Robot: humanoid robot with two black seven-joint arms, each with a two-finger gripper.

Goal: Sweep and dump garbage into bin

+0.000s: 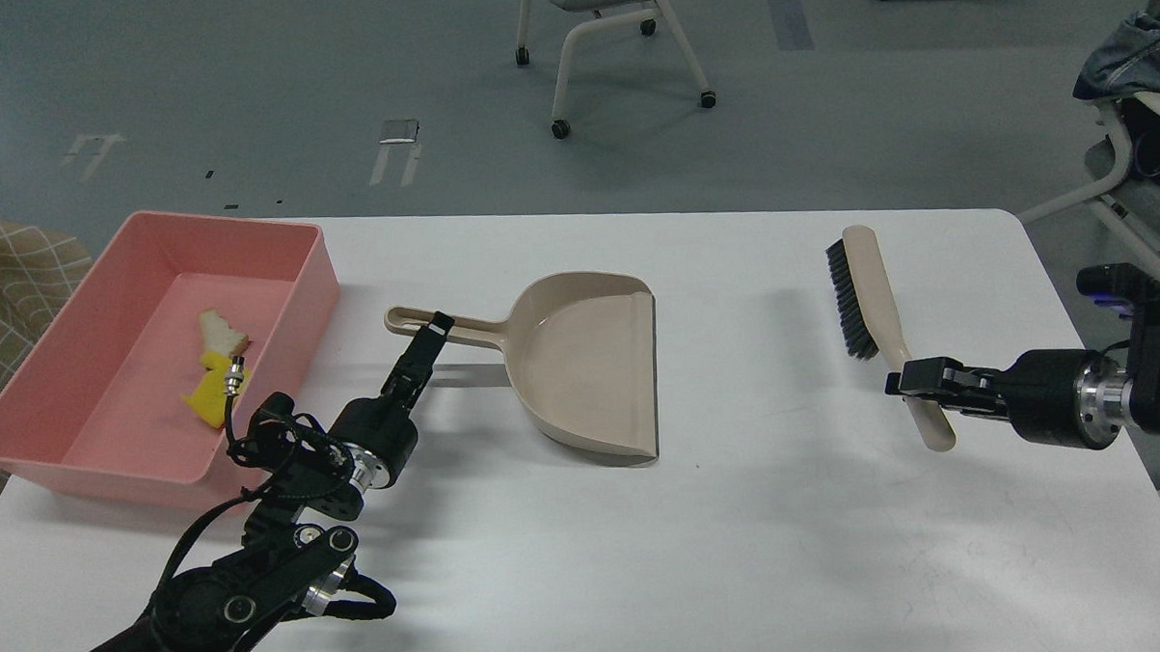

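The pink bin (109, 381) stands at the table's left edge. In it lie the garbage scraps: the yellow sponge piece (211, 392) and the pale strip (220, 331). My left gripper (435, 329) is shut on the long handle of the beige dustpan (586, 364). The dustpan is just right of the bin, resting on the table, and its mouth faces right. My right gripper (905, 384) is shut on the handle end of the beige black-bristled brush (863, 292) at the right side of the table.
The white table (741, 513) stretches between the dustpan and the brush. A wheeled chair (608, 16) stands on the floor behind the table. Another chair with clothes (1135, 65) is at the far right.
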